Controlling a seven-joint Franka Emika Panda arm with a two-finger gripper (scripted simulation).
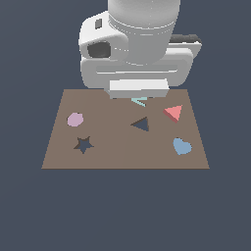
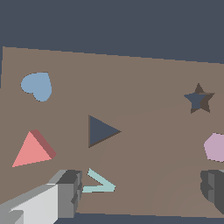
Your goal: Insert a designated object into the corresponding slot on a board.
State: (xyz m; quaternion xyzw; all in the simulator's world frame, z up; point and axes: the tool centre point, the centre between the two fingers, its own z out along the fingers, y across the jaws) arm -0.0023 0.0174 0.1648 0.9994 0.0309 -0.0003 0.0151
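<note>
Nothing of the insertion is seen to be done. The salmon-red triangular block (image 2: 33, 151) is found lying free on the brown board (image 1: 122, 157), toward the exterior view's right, beside but apart from the dark triangle-shaped slot (image 2: 101, 131), which is seen empty near the board's middle. The gripper (image 2: 140, 188) is held above the board's far edge with its fingers (image 2: 70, 188) spread wide apart and nothing clamped between them; in the wrist view only a thin teal V-shaped piece (image 2: 99, 182) is seen lying in the gap, and it is not touched. A blue heart (image 1: 182, 146), a pink rounded piece (image 1: 75, 119) and a star-shaped cut-out (image 1: 83, 144) are also seen on the board, well apart from the slot. All of the work is judged to be left: the block is yet to be reached, grasped, lifted, turned to match the slot and lowered in.
</note>
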